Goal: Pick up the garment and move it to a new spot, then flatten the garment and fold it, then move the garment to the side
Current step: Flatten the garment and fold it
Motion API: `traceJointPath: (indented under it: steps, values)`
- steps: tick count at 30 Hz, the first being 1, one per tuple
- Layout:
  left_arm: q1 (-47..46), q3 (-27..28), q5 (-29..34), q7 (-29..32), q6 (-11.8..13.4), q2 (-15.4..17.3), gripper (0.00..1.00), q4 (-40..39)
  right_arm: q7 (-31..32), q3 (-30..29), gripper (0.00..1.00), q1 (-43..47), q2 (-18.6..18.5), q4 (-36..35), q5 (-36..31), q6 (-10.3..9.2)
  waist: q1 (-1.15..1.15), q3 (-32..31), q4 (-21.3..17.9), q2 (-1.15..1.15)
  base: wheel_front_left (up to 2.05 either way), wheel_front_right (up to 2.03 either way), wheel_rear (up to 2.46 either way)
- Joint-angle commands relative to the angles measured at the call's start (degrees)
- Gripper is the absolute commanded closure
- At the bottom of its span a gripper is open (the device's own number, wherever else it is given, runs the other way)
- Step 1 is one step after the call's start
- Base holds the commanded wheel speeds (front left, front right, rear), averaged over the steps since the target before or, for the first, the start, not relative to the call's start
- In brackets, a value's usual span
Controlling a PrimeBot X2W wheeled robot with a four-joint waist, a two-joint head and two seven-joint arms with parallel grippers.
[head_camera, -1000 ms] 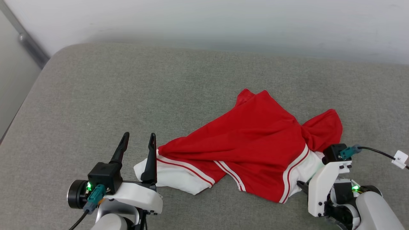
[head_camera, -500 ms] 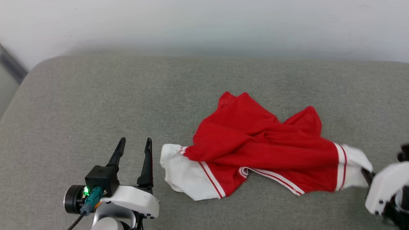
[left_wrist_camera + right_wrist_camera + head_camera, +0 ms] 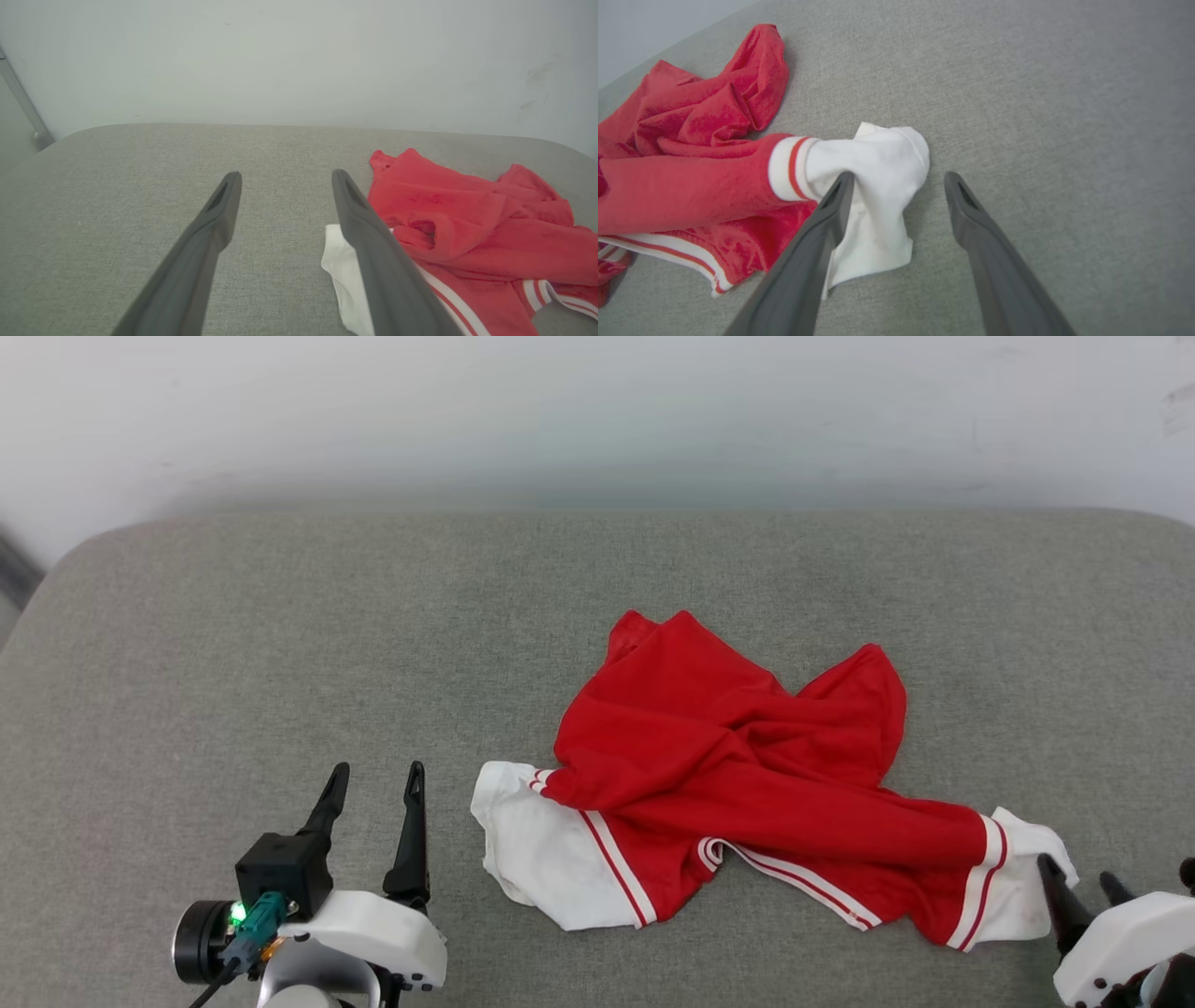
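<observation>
The garment [image 3: 747, 775], bright red with white sleeves and striped trim, lies crumpled on the grey cushion, right of the middle in the head view. One white sleeve [image 3: 523, 859] points left and the other white sleeve [image 3: 1022, 877] points right. My left gripper [image 3: 377, 771] stands open just left of the left sleeve, apart from it. In the left wrist view the left gripper [image 3: 286, 176] has bare cushion between its fingers and the garment [image 3: 467, 219] beside it. My right gripper [image 3: 1075, 870] is open at the right sleeve's end. In the right wrist view the right gripper [image 3: 899, 177] has one finger against the white sleeve [image 3: 878, 158].
The grey cushion [image 3: 280, 644] has rounded corners and ends at a pale wall [image 3: 597, 420] behind. A metal bar [image 3: 23, 107] runs down the wall past the cushion's far left corner. Bare cushion spreads left of and behind the garment.
The right gripper dragged the garment's right sleeve out to the right, stretching the garment sideways, then opened and let the sleeve go. The left gripper stayed open. The camera has shifted.
</observation>
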Motion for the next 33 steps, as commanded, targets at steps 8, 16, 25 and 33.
traceJointPath:
  steps: [8,16,25,33]
  values:
    - [3.14,0.89,-1.5,0.83,0.8,1.01,0.0,0.75,-13.32,3.47,0.0,1.83,-2.25,-6.64,-2.49,-0.02,0.0,-4.23,-1.42,0.0,0.0,0.0,0.0]
    - [4.43,1.08,-2.29,2.83,1.64,2.47,0.0,0.33,-19.06,8.84,0.0,4.98,-0.56,-16.02,-6.02,-0.02,0.0,-5.85,-2.03,0.0,0.0,0.0,0.0]
    - [3.13,-0.79,-3.38,9.43,0.54,4.23,0.0,-0.14,-18.09,13.7,0.0,8.69,1.24,-22.39,-6.86,-0.02,0.0,-5.59,-3.09,0.0,0.0,0.0,0.0]
    - [-3.14,-7.27,-7.18,26.33,-6.44,4.73,0.0,2.59,-17.59,15.34,0.0,6.64,1.42,-23.89,-6.74,-0.02,0.0,-1.66,-4.4,0.0,0.0,0.0,0.0]
